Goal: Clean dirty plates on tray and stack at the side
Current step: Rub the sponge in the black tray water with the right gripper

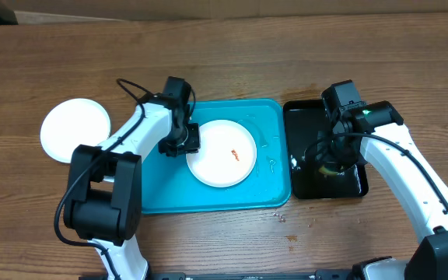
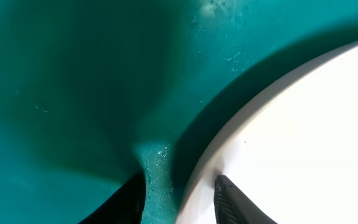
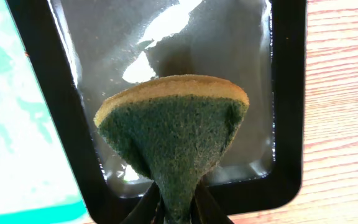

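Tray: turquoise, sat mid-table, water droplets on its floor.
Dirty plate: white, lay on the tray right of centre; small orange-brown smear near its middle.
Left gripper: at the plate's left rim, fingers apart and straddling it, one over the white surface, one on the tray side; a strip of tray showed between that finger and the rim.
Second plate: plain white, on the table left of the tray, well apart from it.
Black tray: just beside the turquoise one on its right, with a wet sheen inside.
Right gripper: above the black tray, clamped on a sponge.
Sponge: green scouring face toward the wrist camera, yellow-orange edge on top, pinched narrow at the fingers and fanning out.
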Robot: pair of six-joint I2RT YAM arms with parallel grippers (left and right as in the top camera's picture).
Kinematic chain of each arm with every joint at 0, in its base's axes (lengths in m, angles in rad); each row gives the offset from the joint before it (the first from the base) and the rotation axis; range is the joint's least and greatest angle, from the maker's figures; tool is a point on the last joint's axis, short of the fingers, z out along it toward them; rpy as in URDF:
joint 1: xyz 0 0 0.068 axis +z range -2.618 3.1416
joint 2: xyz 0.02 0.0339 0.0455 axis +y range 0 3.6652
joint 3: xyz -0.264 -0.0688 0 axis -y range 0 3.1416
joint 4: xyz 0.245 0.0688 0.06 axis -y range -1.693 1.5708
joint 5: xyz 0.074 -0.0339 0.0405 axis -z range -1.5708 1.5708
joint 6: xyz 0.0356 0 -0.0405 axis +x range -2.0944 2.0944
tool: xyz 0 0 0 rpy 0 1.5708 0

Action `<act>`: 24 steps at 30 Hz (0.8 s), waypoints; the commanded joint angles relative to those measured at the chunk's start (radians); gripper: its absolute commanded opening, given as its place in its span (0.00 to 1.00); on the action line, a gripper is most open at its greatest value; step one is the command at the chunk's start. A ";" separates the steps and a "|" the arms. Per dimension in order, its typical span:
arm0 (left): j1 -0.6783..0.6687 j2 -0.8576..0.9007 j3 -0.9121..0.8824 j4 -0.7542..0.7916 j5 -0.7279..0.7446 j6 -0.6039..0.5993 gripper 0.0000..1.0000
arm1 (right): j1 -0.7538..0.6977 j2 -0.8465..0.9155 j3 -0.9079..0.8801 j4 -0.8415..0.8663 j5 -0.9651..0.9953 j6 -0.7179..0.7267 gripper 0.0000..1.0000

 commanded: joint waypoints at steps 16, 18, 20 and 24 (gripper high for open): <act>-0.017 0.002 -0.043 0.018 0.053 0.051 0.04 | -0.003 -0.024 0.028 -0.001 -0.011 -0.005 0.04; -0.018 0.002 -0.043 0.018 0.053 0.051 0.05 | -0.003 -0.024 0.025 0.006 0.015 -0.008 0.04; -0.018 0.002 -0.043 0.018 0.053 0.051 0.04 | -0.003 -0.024 0.023 0.006 0.050 -0.008 0.04; -0.018 0.002 -0.043 0.011 0.053 0.051 0.04 | -0.003 -0.024 0.034 0.011 0.029 -0.039 0.04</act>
